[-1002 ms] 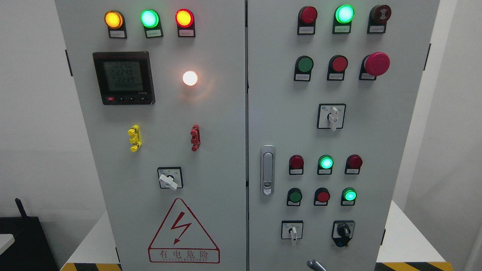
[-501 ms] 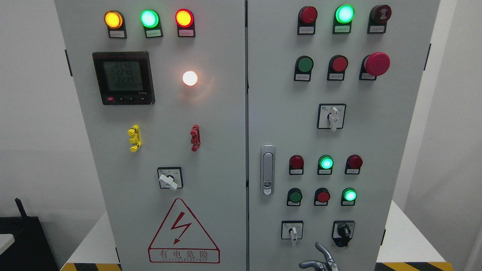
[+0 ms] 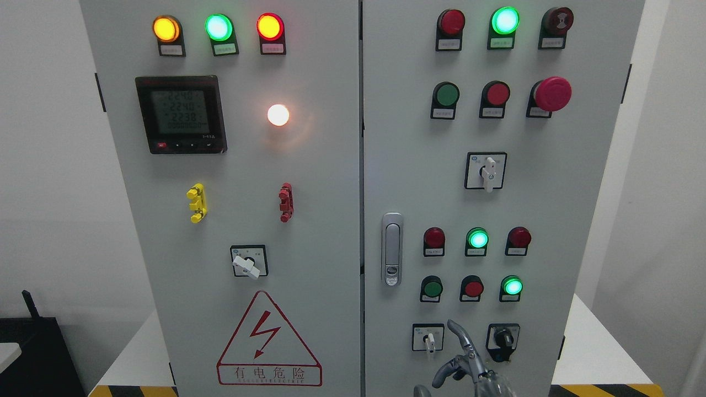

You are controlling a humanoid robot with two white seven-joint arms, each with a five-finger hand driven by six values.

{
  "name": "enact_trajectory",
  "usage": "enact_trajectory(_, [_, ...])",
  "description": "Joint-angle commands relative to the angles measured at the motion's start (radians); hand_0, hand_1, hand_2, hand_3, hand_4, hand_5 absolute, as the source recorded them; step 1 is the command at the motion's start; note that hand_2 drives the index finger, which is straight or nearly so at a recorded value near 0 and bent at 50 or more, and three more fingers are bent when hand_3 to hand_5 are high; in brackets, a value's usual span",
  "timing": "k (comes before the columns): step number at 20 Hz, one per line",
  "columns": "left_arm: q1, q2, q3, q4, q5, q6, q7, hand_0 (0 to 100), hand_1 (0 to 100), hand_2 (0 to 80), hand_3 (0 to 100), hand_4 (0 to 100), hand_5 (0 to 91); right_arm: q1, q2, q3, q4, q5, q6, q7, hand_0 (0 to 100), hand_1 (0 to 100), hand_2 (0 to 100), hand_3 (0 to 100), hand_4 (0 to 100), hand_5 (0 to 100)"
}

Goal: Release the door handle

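- The grey control cabinet (image 3: pixel 309 165) fills the head view, with both doors closed.
- On its left door, a digital meter (image 3: pixel 181 114) sits above a triangular warning sign (image 3: pixel 268 342).
- The door handle (image 3: pixel 391 248) stands upright at the right door's left edge, with nothing touching it.
- The right robot hand (image 3: pixel 466 366) rises at the bottom edge, well below the handle. Its fingers (image 3: pixel 461 335) are curled and hold nothing, but one points up between two selector switches.
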Motion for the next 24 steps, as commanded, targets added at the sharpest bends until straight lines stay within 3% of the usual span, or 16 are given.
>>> enact_trajectory(1, [0.000, 0.000, 0.011, 0.017, 0.000, -0.001, -0.001, 12, 39, 0.0, 0, 0, 0.0, -0.039, 0.019, 0.060, 0.052, 0.215, 0.004, -0.040, 33, 30, 0, 91, 87, 98])
enact_trajectory(4, [0.000, 0.000, 0.011, 0.017, 0.000, 0.001, -0.001, 12, 39, 0.0, 0, 0, 0.0, -0.079, 0.022, 0.069, 0.080, 0.298, 0.059, -0.083, 32, 29, 0, 93, 89, 98])
enact_trajectory(6, [0.000, 0.000, 0.011, 0.017, 0.000, 0.001, -0.001, 12, 39, 0.0, 0, 0, 0.0, -0.107, 0.024, 0.078, 0.086, 0.336, 0.099, -0.089, 32, 29, 0, 94, 89, 99])
enact_trajectory(15, [0.000, 0.000, 0.011, 0.017, 0.000, -0.001, -0.001, 12, 39, 0.0, 0, 0, 0.0, -0.171, 0.024, 0.109, 0.124, 0.499, 0.213, -0.083, 33, 27, 0, 94, 90, 99])
enact_trajectory(22, [0.000, 0.000, 0.011, 0.017, 0.000, 0.001, -0.001, 12, 39, 0.0, 0, 0, 0.0, -0.217, 0.025, 0.129, 0.187, 0.548, 0.266, -0.073, 34, 27, 0, 95, 90, 99])
enact_trajectory(24, [0.000, 0.000, 0.011, 0.017, 0.000, 0.001, -0.001, 12, 39, 0.0, 0, 0, 0.0, -0.228, 0.025, 0.127, 0.200, 0.550, 0.266, -0.054, 35, 27, 0, 95, 90, 99])
